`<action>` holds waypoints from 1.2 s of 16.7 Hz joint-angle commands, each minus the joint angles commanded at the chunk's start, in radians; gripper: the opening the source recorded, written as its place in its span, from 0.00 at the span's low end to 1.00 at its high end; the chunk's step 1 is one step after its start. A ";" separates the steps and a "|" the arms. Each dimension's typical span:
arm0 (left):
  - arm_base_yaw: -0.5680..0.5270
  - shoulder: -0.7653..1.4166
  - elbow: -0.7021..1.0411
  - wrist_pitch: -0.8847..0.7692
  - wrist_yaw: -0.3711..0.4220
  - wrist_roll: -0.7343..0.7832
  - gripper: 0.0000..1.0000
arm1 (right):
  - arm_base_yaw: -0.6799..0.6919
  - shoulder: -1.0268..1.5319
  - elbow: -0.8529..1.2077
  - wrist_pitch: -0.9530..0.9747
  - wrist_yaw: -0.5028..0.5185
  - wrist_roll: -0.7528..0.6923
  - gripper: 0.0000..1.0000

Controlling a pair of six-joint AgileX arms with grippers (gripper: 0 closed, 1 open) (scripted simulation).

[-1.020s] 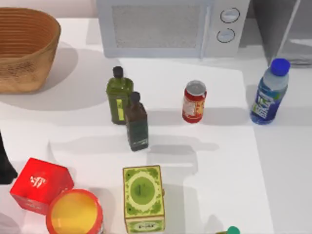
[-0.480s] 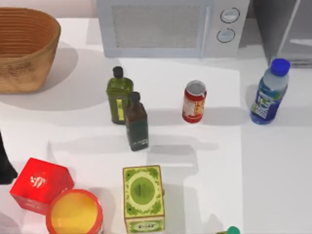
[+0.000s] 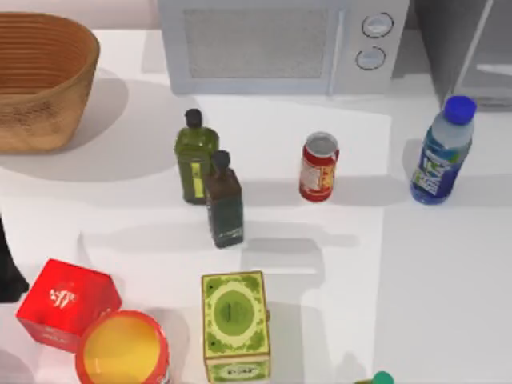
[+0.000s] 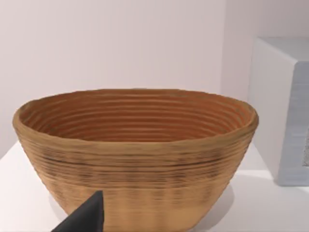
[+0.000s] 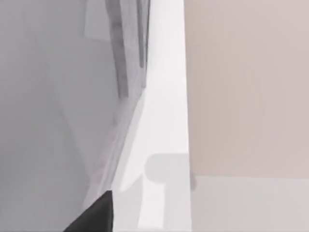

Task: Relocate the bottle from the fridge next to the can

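Observation:
The clear bottle (image 3: 438, 156) with a blue cap stands upright on the table at the right, just in front of the grey fridge (image 3: 468, 48). The small red can (image 3: 319, 166) stands upright near the middle, well to the bottle's left and apart from it. My left arm (image 3: 6, 268) is parked at the table's left edge; a dark part of my left gripper (image 4: 86, 216) shows in front of the basket. A dark part of my right gripper (image 5: 96, 215) shows beside the fridge's grey frame (image 5: 128, 48).
A white microwave (image 3: 272, 44) stands at the back and a woven basket (image 3: 40, 80) at the back left. An olive bottle (image 3: 194, 156) and a dark green bottle (image 3: 223, 200) stand left of the can. A green box (image 3: 234, 324), red box (image 3: 68, 304) and yellow-lidded tub (image 3: 122, 350) line the front.
The bottle, the can and the other objects have not moved. The edge of the dimmer patch on the table's right side has crept leftward.

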 joint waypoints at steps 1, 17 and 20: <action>0.000 0.000 0.000 0.000 0.000 0.000 1.00 | 0.011 -0.008 0.000 0.010 0.011 0.008 1.00; 0.000 0.000 0.000 0.000 0.000 0.000 1.00 | 0.898 -0.197 -0.277 0.335 0.706 0.609 1.00; 0.000 0.000 0.000 0.000 0.000 0.000 1.00 | 0.914 -0.203 -0.294 0.344 0.725 0.624 1.00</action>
